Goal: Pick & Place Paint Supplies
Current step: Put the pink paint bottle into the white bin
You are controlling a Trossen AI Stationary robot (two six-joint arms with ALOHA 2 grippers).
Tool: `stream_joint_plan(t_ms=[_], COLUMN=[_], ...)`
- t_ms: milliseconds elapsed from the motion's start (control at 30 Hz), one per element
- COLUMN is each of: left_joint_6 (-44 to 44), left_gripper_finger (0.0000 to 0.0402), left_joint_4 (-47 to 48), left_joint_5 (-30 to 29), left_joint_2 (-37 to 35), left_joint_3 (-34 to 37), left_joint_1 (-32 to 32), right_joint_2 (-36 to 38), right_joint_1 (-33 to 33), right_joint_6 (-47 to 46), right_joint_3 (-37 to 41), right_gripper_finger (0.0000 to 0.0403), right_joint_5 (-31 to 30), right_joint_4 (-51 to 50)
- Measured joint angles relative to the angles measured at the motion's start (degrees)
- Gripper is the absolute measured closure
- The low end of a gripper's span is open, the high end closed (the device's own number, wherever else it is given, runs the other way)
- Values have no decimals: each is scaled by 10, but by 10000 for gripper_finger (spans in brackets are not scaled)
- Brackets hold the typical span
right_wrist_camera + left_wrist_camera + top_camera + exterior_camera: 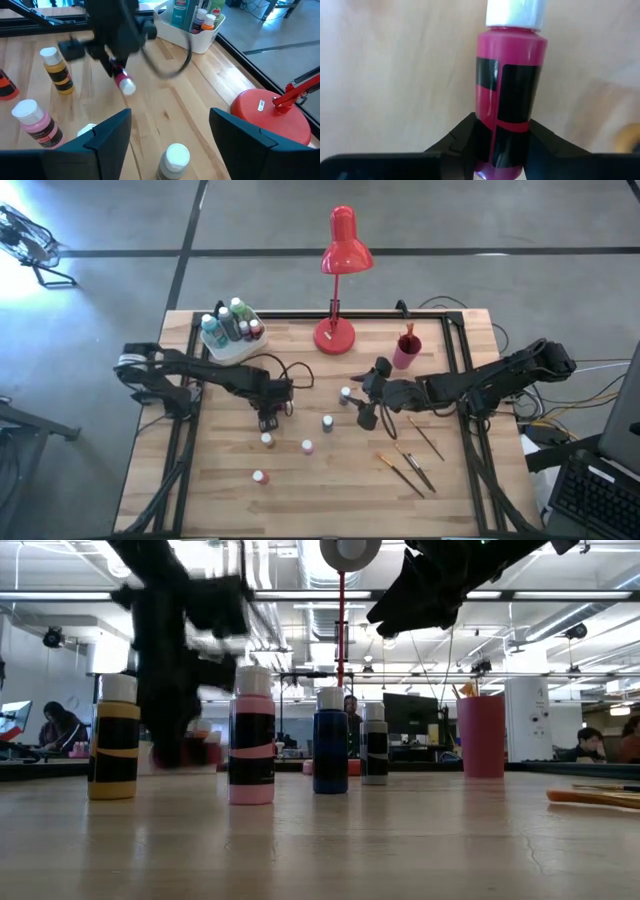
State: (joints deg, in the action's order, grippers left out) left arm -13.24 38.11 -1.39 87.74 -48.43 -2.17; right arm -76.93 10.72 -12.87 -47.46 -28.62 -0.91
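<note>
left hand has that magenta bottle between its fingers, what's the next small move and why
Probably lift it and carry it toward the right gripper. The left hand is closed around the white-capped magenta paint bottle, which the right wrist view shows tilted above the wooden table. The right gripper is open and empty, so that looks like its destination.

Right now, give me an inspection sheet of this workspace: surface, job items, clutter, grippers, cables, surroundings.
Surface: wooden table with a black frame.
Job items: white bin holding several bottles at the back left; loose bottles standing mid-table; three brushes lying at the front right; pink cup with brushes in it.
Clutter: red lamp at the back edge.
Grippers: left gripper closed on a magenta bottle, which the right wrist view shows tilted above the table; right gripper open, empty, above a white-capped bottle.
Cables: black loops by the left arm.
Surroundings: people at desks behind, seen in the low view.
</note>
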Motion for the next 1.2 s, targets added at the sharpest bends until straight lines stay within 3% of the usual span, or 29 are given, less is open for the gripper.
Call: stream_joint_plan(t_ms=[133, 267, 367, 500, 667, 767, 900, 1200], left_joint_6=[-1, -8, -10, 2, 42, 55, 63, 80], left_gripper_finger=[287, 287, 287, 288, 288, 288, 288, 288], left_joint_4=[-11, -46, -121, -301, -629, -755, -776, -765], left_joint_5=[-15, -92, -133, -136, -52, -1, 24, 94], left_joint_2=[-75, -156, -221, -287, -314, -306, -287, -220], left_joint_3=[-23, -28, -15, 31, 123, 159, 168, 106], left_joint_1=[0, 0, 0, 7, 9, 9, 9, 9], right_joint_2=[0, 0, 0, -4, -22, -35, -52, -112], right_joint_1=[0, 0, 3, 7, 8, 8, 8, 7], right_joint_6=[-2, 4, 25, 67, 125, 144, 145, 150], right_joint_3=[0, 0, 0, 4, 8, 5, -19, -100], right_gripper_finger=[126, 116, 111, 111, 123, 128, 133, 111], right_joint_5=[0, 0, 0, 0, 33, 63, 116, 120], right_joint_4=[8, 41, 76, 177, 332, 399, 432, 392])
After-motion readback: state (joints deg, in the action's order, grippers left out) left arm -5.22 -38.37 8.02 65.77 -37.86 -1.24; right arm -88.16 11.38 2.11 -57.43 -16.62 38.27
